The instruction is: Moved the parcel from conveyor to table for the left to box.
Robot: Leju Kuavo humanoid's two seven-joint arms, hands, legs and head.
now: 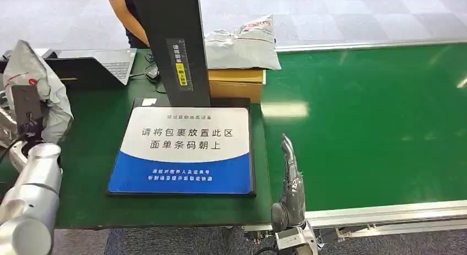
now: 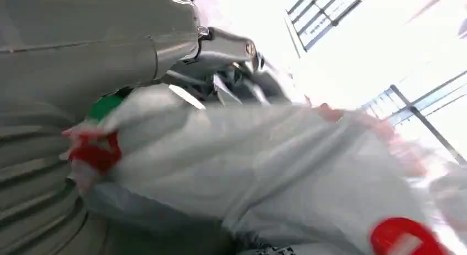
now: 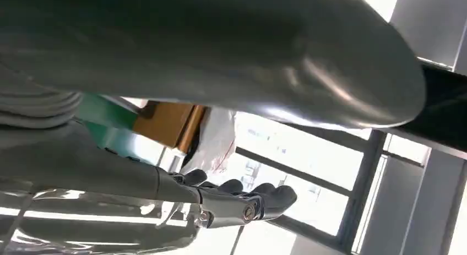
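Note:
A grey plastic parcel point(image 1: 34, 81) with red marks is held up at the far left, above the green table's left edge. My left hand point(image 2: 223, 48) grips it; in the left wrist view the parcel point(image 2: 264, 167) lies across the hand and hides most of the fingers. My left arm point(image 1: 33, 183) rises from the lower left corner. My right hand point(image 1: 291, 180) stands at the near edge of the green conveyor point(image 1: 374, 123), fingers stretched out straight, holding nothing. The right wrist view shows the right hand point(image 3: 242, 202) with its fingers extended in free air.
A blue and white placement sign point(image 1: 184, 150) lies mid-table under a black scanner post point(image 1: 175, 40). Behind it a second grey parcel point(image 1: 242, 43) rests on a cardboard box point(image 1: 237, 83). A laptop point(image 1: 115, 62) and a person point(image 1: 124, 12) are at the back left.

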